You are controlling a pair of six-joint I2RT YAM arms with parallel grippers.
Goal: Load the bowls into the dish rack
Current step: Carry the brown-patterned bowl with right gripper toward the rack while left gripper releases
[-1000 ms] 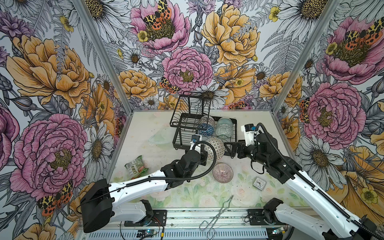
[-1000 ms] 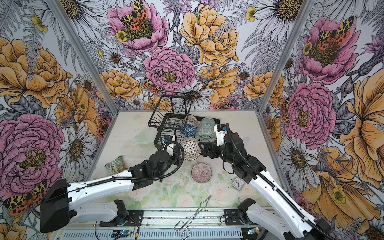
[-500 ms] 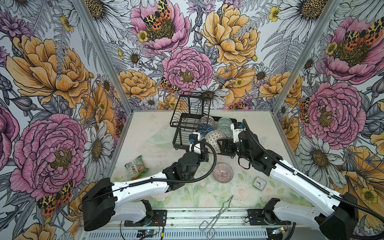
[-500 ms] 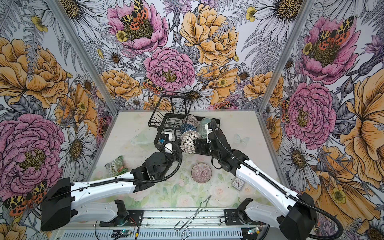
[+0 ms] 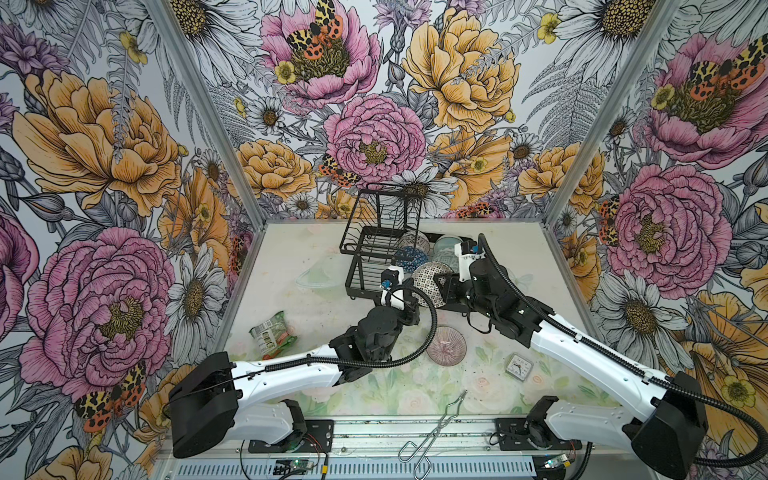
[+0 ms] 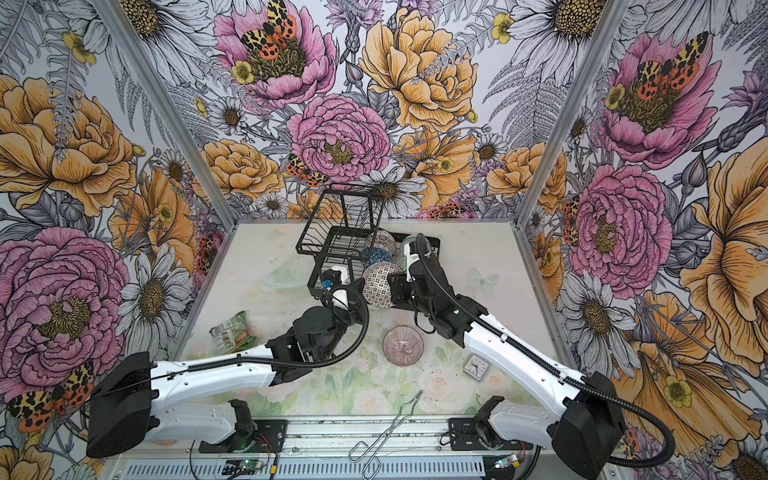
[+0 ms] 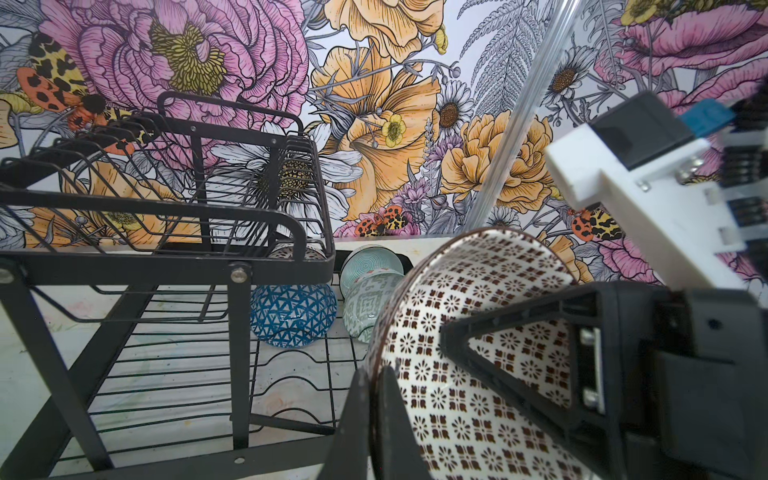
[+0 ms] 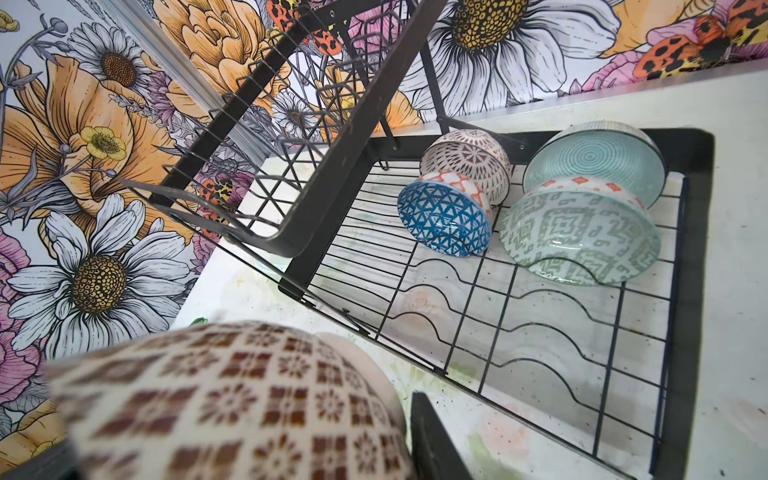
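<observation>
Floral walls [image 5: 124, 166] box a pale worktop [image 5: 299, 316]. Mid-frame, left fingers [image 7: 349, 432] clamp the rim of a white, brown-lattice ceramic bowl [image 5: 428, 282] at the front of the black wire dish rack [image 8: 702, 249]. Right fingers [image 7: 455, 338] straddle it, grip unclear. Likely handover: right clamps, then left releases.

Light: I see it bright, even, soft shadows | top views: sharp, edges bowed | right wrist: close patterned bowl [image 8: 232, 407] blurred
</observation>
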